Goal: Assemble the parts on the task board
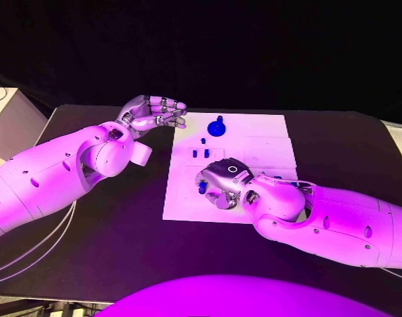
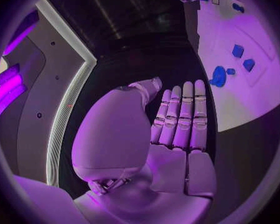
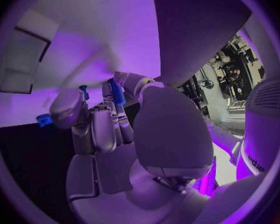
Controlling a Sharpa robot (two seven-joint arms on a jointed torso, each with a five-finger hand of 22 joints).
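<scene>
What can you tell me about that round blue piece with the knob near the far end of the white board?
The round blue part is a flat disc with a small knob at its far side, plastic by its look. It lies on the task board near the far edge, apart from the smaller blue pieces nearer the middle. Nothing touches it: the left hand is beside the board, holding nothing. The left wrist view shows it too.

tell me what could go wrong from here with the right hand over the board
1. The right hand seems to hold a blue part only at its fingers; such a light hold could let it slip or tilt.
2. It hangs low over the board beside another blue piece, which it might knock.
3. The left hand waits off the board's edge with nothing in it, so nothing steadies the board if it is pushed.
</scene>
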